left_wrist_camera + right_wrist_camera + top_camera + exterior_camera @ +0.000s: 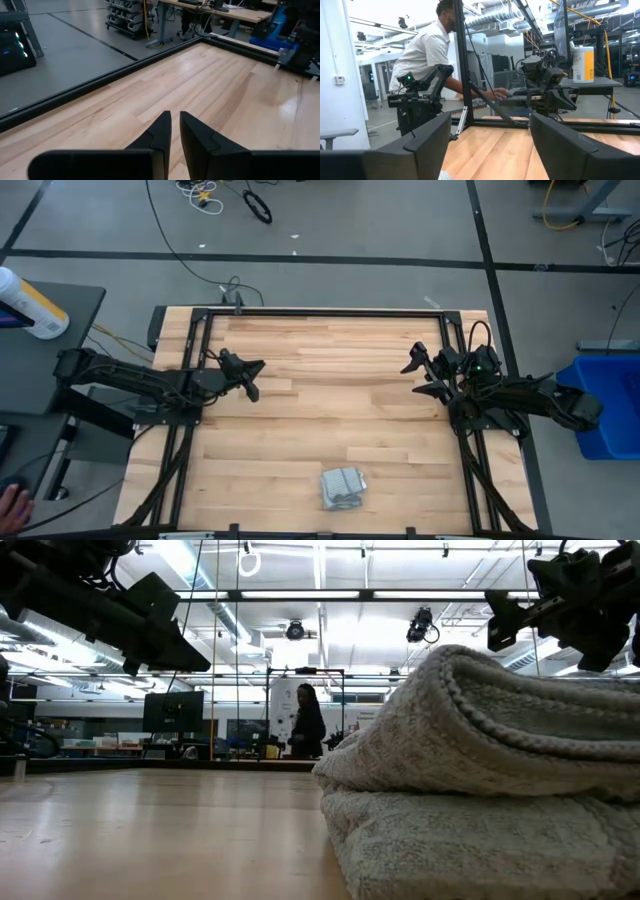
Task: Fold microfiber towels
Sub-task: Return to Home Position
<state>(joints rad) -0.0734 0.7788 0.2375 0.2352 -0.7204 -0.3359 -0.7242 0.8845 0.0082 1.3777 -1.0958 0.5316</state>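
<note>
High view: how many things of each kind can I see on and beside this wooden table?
grey towel, folded, on the table: 1
robot arms: 2, ending in the left gripper and the right gripper
blue bin, beside the table: 1
white bottle, on a side stand: 1
Total: 5

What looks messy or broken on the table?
Nothing much. The towel lies folded near the table's front edge, only a bit crooked to it. The left gripper and right gripper hover apart above the table, both empty.
</note>
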